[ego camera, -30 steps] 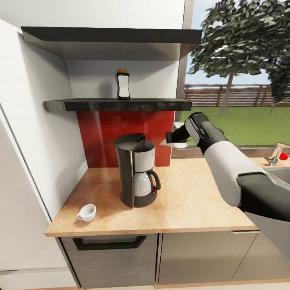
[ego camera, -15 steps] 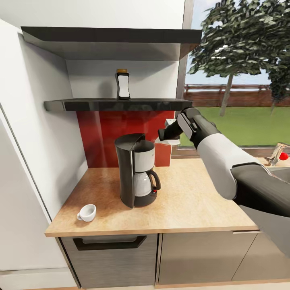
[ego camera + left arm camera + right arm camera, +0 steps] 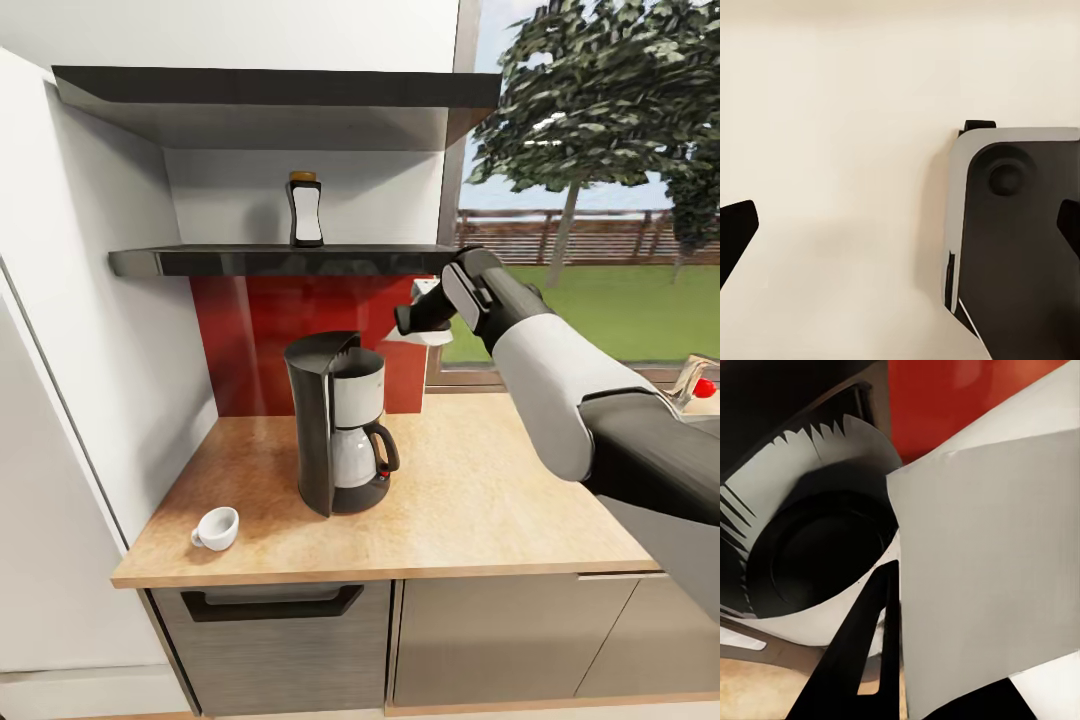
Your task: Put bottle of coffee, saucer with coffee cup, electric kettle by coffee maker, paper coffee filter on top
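The black coffee maker [image 3: 338, 428] with its glass carafe stands mid-left on the beige countertop [image 3: 470, 500]. On the black kitchen shelf [image 3: 200, 262] above it stands the bottle of coffee [image 3: 305, 209]. The white coffee cup [image 3: 217, 527] sits near the counter's front left corner. My right gripper [image 3: 408, 324] is shut on a white paper coffee filter [image 3: 418, 339], up and to the right of the machine's top. The right wrist view has the filter [image 3: 982, 562] beside the machine's open top [image 3: 817, 547]. My left gripper [image 3: 900, 232] hangs open over a beige floor. Saucer and electric kettle are out of view.
A red backsplash [image 3: 260, 330] lies behind the machine, a white wall [image 3: 90, 350] bounds the counter's left end. A second black shelf [image 3: 270, 95] hangs higher. A tap with a red knob [image 3: 692, 383] is at the far right, by the window. A drawer [image 3: 270, 605] sits under the counter.
My right gripper has carried the filter left and a little upward, from beside the window frame to in front of the backsplash, closer to the coffee maker's top. Everything else stays put.
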Robot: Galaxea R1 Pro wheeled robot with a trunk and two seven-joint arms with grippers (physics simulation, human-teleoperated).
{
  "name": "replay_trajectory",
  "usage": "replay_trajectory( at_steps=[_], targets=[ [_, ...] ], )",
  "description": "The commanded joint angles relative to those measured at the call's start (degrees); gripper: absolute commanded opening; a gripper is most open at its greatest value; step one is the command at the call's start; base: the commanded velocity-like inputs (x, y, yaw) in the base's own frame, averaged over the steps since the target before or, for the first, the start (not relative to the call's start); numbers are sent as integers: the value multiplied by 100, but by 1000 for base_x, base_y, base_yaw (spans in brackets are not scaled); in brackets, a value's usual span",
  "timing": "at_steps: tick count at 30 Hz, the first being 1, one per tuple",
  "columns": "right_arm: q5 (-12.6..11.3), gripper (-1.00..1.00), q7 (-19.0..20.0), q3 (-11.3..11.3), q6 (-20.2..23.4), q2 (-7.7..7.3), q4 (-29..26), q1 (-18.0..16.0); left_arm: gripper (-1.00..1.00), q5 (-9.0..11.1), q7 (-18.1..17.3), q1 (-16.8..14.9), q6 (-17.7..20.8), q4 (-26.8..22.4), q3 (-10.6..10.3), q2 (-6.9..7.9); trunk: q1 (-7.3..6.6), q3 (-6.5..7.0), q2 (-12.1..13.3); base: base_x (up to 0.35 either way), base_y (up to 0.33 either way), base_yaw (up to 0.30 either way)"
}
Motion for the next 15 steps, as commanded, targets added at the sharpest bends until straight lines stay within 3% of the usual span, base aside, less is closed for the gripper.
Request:
replay_trajectory(
  at_steps=[1, 15],
  targets=[
    [32, -100, -1, 39, 18, -3, -7, -4, 100, -16, 5, -2, -20, 6, 35, -1, 2, -4, -5, 0, 0, 0],
    [120, -100, -1, 39, 18, 0, -119, -7, 100, -15, 5, -2, -20, 6, 33, -1, 2, -4, -5, 0, 0, 0]
  ],
)
